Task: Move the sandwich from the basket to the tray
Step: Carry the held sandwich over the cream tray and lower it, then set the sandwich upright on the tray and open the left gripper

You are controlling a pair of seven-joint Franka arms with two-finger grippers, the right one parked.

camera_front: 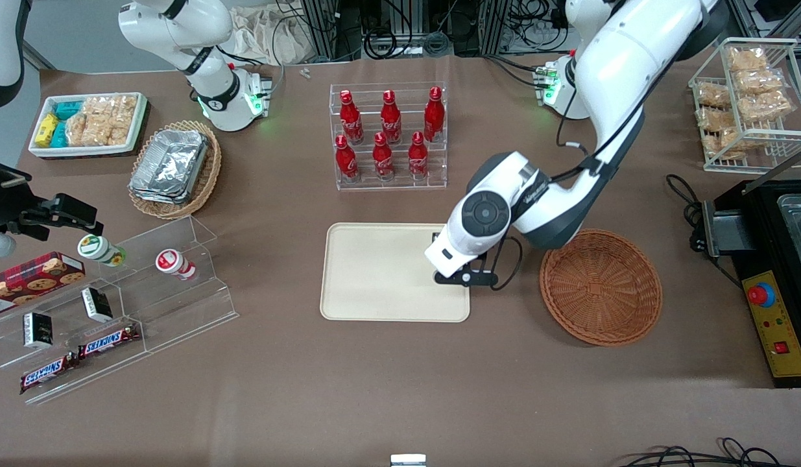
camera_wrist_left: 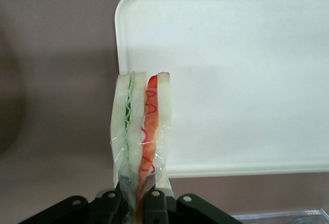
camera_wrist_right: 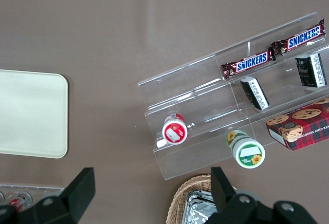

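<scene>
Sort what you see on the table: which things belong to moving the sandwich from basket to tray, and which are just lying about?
Belong to the job:
sandwich, held by the gripper over the tray's edge
tray
basket, now bare

Lying about:
cola bottles
Snickers bars
foil containers
cookie box

Glossy clear film on sandwich [camera_wrist_left: 141, 131]; smooth matt plastic tray [camera_wrist_left: 241, 80]; woven wicker basket [camera_front: 601, 287].

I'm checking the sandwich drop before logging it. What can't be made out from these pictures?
- Sandwich: hidden in the front view by the arm; only the wrist view shows it.
- Gripper: shut on the sandwich, all but its fingers cut off by the wrist view's edge.
- Height above the tray: neither view settles whether the sandwich touches it.
- Basket: part of its rim is covered by the arm.
</scene>
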